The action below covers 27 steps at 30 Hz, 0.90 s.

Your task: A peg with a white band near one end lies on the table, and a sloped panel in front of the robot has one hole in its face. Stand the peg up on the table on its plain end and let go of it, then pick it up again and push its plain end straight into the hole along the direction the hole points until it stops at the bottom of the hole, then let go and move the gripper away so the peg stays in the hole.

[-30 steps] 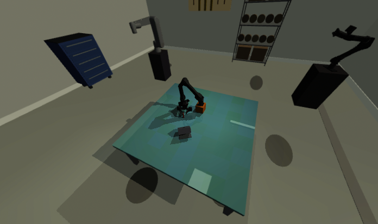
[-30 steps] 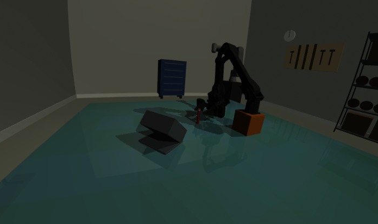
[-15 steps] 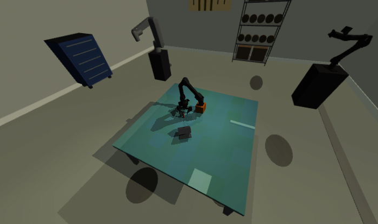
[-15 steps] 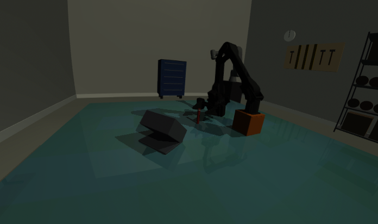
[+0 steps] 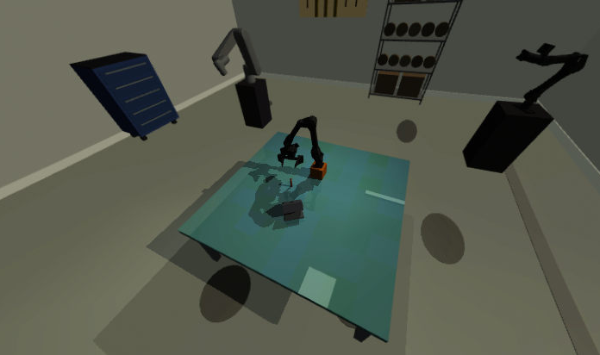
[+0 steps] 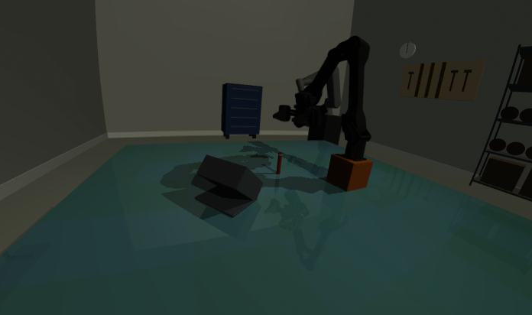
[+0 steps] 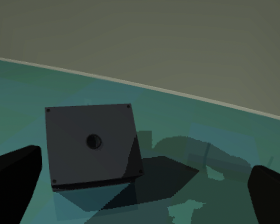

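Red peg (image 6: 278, 162) standing upright on the teal table (image 5: 359, 246), free of any contact, between the orange arm base (image 6: 348, 176) and the sloped panel (image 6: 225, 177); the white band cannot be made out at this scale. In the top view the peg (image 5: 290, 182) sits toward the table's far edge, nearer the far-left corner than the right side. Gripper (image 5: 290, 159) raised well above the table, released, its jaws spread wide with nothing between them; in the exterior view the gripper (image 6: 280, 113) hangs above and slightly beyond the peg. In the wrist view, two dark fingers frame the lower corners, and the panel (image 7: 91, 145) lies between them with its single round hole (image 7: 94, 141) near the centre of its face. The panel rests near the middle of the table.
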### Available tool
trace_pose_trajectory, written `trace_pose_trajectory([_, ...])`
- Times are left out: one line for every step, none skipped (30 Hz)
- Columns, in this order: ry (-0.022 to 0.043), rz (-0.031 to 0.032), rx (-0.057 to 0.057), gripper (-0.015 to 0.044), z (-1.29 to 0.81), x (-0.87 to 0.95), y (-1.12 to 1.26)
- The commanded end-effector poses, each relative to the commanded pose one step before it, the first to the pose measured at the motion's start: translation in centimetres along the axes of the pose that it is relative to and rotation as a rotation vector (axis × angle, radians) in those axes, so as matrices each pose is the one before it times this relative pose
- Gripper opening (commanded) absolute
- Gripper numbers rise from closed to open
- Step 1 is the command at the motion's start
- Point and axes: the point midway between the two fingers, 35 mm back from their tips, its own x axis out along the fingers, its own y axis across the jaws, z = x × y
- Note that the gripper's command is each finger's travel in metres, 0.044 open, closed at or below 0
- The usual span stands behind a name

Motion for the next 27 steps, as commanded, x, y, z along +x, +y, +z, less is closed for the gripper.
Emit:
trace_pose_trajectory([0.00018,-0.00167,-0.0067,0.0440,2.457,-0.270,0.644])
trace_pose_trajectory([0.00000,0.00000,0.0000,0.0440,0.000,0.000,0.000])
trace_pose_trajectory([0.00000,0.00000,0.0000,0.0440,0.000,0.000,0.000])
trace_pose_trajectory([0.00000,0.00000,0.0000,0.0440,0.000,0.000,0.000])
trace_pose_trajectory([0.00000,0.00000,0.0000,0.0440,0.000,0.000,0.000])
trace_pose_trajectory([0.00362,0.00415,0.0018,0.0440,-0.037,0.041,0.040])
trace_pose_trajectory([0.01095,0.01233,0.0053,0.0440,-0.112,0.121,0.118])
trace_pose_trajectory([0.01854,0.02016,0.0086,0.0440,-0.187,0.199,0.191])
trace_pose_trajectory([0.02283,0.02363,0.0101,0.0440,-0.225,0.236,0.219])
trace_pose_trajectory([0.02334,0.02288,0.0099,0.0440,-0.225,0.234,0.207])
trace_pose_trajectory([0.02382,0.02211,0.0096,0.0440,-0.223,0.231,0.195])
trace_pose_trajectory([0.02429,0.02132,0.0093,0.0440,-0.222,0.228,0.183])
trace_pose_trajectory([0.02474,0.02051,0.0091,0.0440,-0.220,0.225,0.171])
trace_pose_trajectory([0.02517,0.01969,0.0088,0.0440,-0.218,0.221,0.159])
trace_pose_trajectory([0.02557,0.01886,0.0086,0.0440,-0.216,0.218,0.147])
trace_pose_trajectory([0.02696,0.01868,0.0087,0.0440,-0.221,0.222,0.141])
trace_pose_trajectory([0.02748,0.01783,0.0085,0.0440,-0.219,0.219,0.129])
trace_pose_trajectory([0.02784,0.01687,0.0082,0.0440,-0.215,0.214,0.116])
trace_pose_trajectory([0.02818,0.01589,0.0080,0.0440,-0.211,0.210,0.104])
trace_pose_trajectory([0.02849,0.01490,0.0078,0.0440,-0.207,0.205,0.092])
trace_pose_trajectory([0.02877,0.01390,0.0076,0.0440,-0.202,0.200,0.080])
trace_pose_trajectory([0.02902,0.01288,0.0074,0.0440,-0.197,0.194,0.068])
trace_pose_trajectory([0.02924,0.01186,0.0072,0.0440,-0.192,0.189,0.056])
trace_pose_trajectory([0.02943,0.01082,0.0070,0.0440,-0.186,0.183,0.044])
trace_pose_trajectory([0.02958,0.00978,0.0068,0.0440,-0.180,0.178,0.033])
trace_pose_trajectory([0.03199,0.00935,0.0071,0.0440,-0.187,0.184,0.023])
trace_pose_trajectory([0.03249,0.00822,0.0070,0.0440,-0.182,0.179,0.011])
